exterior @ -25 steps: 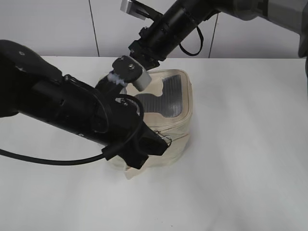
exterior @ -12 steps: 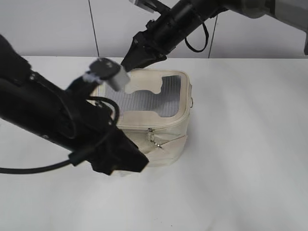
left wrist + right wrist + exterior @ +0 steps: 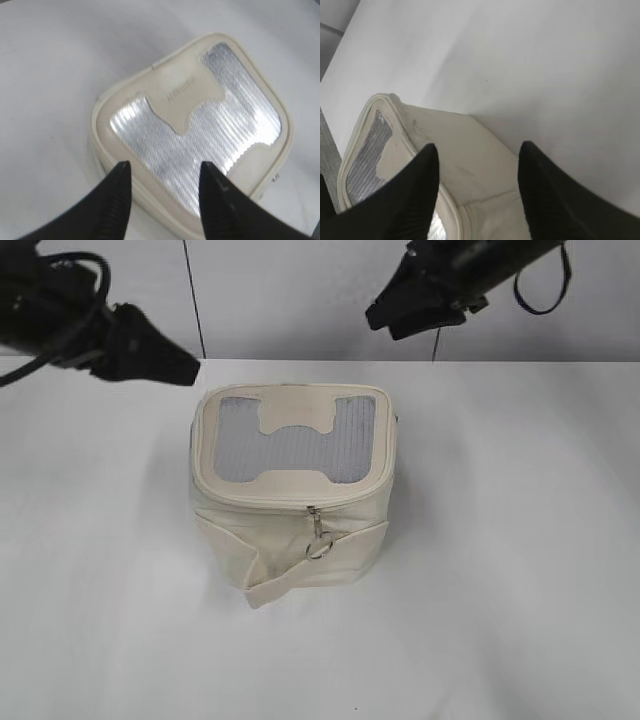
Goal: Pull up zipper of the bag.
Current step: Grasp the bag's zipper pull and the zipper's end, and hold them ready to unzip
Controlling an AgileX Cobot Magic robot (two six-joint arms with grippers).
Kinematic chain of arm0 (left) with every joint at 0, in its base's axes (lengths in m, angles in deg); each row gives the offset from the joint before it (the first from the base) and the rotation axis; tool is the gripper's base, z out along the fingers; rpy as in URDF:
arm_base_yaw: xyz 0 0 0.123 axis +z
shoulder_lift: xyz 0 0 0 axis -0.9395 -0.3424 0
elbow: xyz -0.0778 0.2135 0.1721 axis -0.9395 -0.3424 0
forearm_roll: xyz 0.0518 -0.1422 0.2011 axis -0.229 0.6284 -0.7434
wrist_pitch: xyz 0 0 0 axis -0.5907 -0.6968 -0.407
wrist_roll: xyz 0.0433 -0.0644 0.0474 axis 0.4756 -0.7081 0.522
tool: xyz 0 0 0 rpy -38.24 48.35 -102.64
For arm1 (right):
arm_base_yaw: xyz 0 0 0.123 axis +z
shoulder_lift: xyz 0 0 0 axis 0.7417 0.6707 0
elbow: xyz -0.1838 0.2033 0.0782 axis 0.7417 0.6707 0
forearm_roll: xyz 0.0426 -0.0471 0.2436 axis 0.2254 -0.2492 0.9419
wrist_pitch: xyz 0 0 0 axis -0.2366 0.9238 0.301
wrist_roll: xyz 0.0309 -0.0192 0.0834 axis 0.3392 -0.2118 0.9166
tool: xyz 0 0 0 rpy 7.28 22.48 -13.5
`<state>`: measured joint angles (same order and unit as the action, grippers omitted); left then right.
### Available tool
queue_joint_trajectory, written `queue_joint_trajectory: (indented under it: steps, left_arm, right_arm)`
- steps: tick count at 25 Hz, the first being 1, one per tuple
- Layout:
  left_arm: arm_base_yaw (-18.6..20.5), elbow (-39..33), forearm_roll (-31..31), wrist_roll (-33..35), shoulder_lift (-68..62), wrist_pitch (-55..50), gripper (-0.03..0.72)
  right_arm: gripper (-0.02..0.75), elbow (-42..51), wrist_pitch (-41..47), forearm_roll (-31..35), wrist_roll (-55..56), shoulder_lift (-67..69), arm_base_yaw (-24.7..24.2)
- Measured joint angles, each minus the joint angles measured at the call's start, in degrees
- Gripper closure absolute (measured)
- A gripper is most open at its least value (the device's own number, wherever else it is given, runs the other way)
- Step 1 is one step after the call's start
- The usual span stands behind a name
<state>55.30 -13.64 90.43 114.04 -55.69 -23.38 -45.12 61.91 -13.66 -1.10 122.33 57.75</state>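
Nearest you, the bag (image 3: 292, 495) sits upright on the desk (image 3: 520, 570), its ring pull (image 3: 319, 546) dangling at the front of the zipper (image 3: 300, 502), which looks run closed around the rim. Behind the bag, your left tool (image 3: 162, 192) hangs above it, jaws spread, holding nothing. Farther back, your right tool (image 3: 477, 187) hovers behind the bag, jaws also apart and empty.

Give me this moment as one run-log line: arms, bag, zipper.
left gripper: open, off the bag | right gripper: open, above bag's edge | zipper: looks closed, ring pull hanging at front | bag: upright on table
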Motion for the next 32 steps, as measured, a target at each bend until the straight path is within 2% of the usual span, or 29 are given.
queue_joint_trajectory:
  steps: [3,7,11,14,19,29,31,32]
  left_arm:
    - [-0.2,12.5,-0.7,0.5,-9.7,-5.4,0.347]
    - [-2.2,29.9,-2.7,0.5,-22.3,-11.7,0.343]
    - [-5.6,44.0,-6.4,0.5,-32.3,-17.1,0.329]
    - [-8.4,52.0,-9.3,0.5,-38.2,-21.0,0.327]
    - [-11.0,57.6,-10.3,0.5,-43.6,-25.8,0.326]
    - [-11.7,58.3,-11.8,-0.2,-45.9,-26.5,0.330]
    - [-11.7,58.4,-11.8,-0.6,-46.1,-26.5,0.376]
    - [-11.7,58.4,-11.8,-0.6,-46.1,-26.8,0.433]
  right_arm:
    - [0.329,10.2,-2.5,0.4,-2.9,-5.8,-2.2]
    - [0.332,29.4,-12.6,2.5,-10.2,-15.6,-3.4]
    - [0.332,46.8,-21.8,9.9,-20.7,-23.9,-3.7]
    - [0.334,54.9,-24.4,15.9,-27.7,-26.1,-3.7]
    - [0.335,59.5,-25.8,21.7,-33.3,-26.3,-3.7]
    - [0.336,59.6,-26.1,22.0,-34.9,-26.3,-3.7]
    - [0.336,59.6,-26.1,21.6,-35.0,-26.3,-3.7]
    - [0.336,59.7,-26.1,21.4,-35.0,-26.3,-3.7]
